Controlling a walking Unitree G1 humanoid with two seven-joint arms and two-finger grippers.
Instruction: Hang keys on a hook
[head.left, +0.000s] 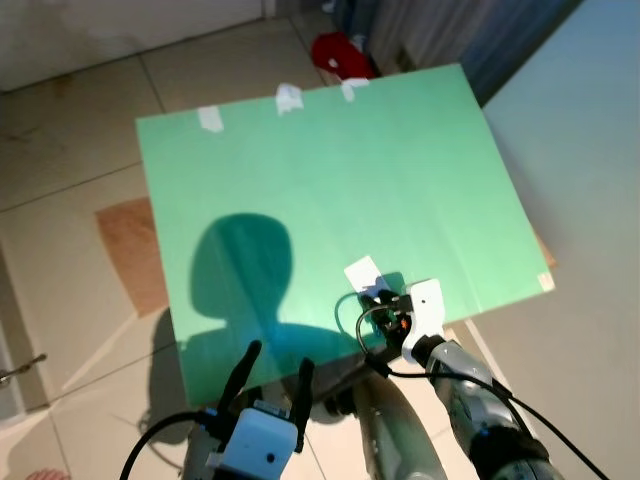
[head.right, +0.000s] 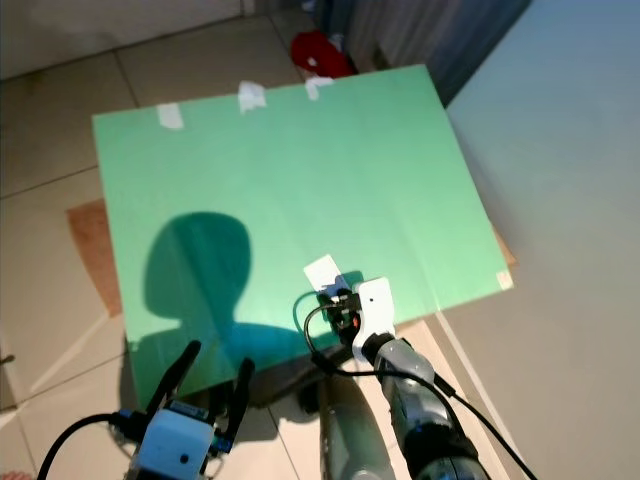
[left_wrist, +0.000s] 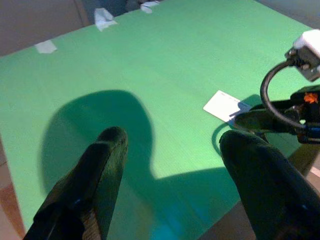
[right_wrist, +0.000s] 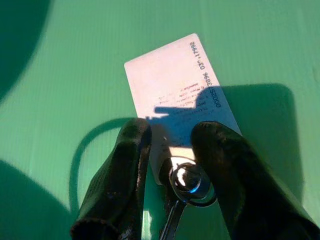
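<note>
**Right gripper on the white card, low on the green board**

A big green board (head.left: 330, 190) leans over the tiled floor (head.left: 70, 150), and everything here sits against it. Near the board's lower edge the right gripper (right_wrist: 170, 150) presses in on a white card (right_wrist: 175, 85) lying flat on the green surface. Its two black fingers (right_wrist: 120, 170) stand narrowly apart, with a shiny metal ring (right_wrist: 187, 182) between them at the card's near end. I cannot make out a hook.

The left gripper (head.left: 275, 380) hangs just below the board's bottom edge, its fingers spread wide with nothing between them. Three bits of white tape (head.left: 210, 118) mark the board's top edge, and something red (head.left: 340, 55) lies on the floor beyond that edge. A round shadow falls across the board's lower half.
</note>
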